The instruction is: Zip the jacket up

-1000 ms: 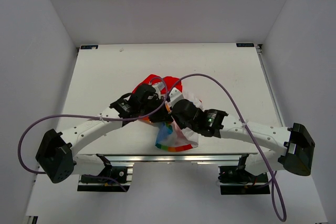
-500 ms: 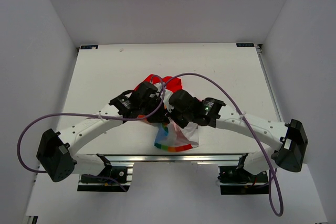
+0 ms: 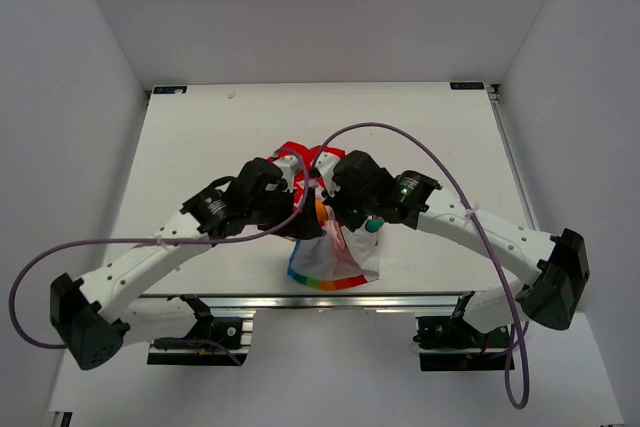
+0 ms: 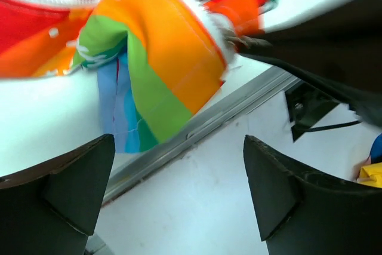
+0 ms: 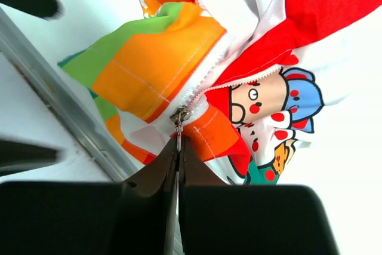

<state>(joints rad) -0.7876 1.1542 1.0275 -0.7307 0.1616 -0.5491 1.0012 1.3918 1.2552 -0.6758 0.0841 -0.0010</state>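
The jacket (image 3: 332, 259) lies bunched near the table's front edge, red hood (image 3: 298, 153) at the far end and rainbow hem towards me. In the right wrist view my right gripper (image 5: 179, 143) is shut on the metal zipper pull (image 5: 179, 116), where the rainbow half (image 5: 152, 58) meets the white cartoon half (image 5: 268, 97). My left gripper (image 4: 179, 143) stands wide open with nothing between its fingers, just off the rainbow fabric (image 4: 161, 58). From above, both grippers meet over the jacket's middle, the left gripper (image 3: 298, 213) beside the right gripper (image 3: 322, 209).
A metal rail (image 3: 330, 297) runs along the table's front edge, right below the jacket's hem; it also shows as the metal rail (image 4: 200, 126). Purple cables (image 3: 420, 147) loop over both arms. White walls enclose the table (image 3: 200, 137) on three sides.
My left gripper has opened and let go of the jacket. Both arms have risen a little, the right one holding the zipper pull.
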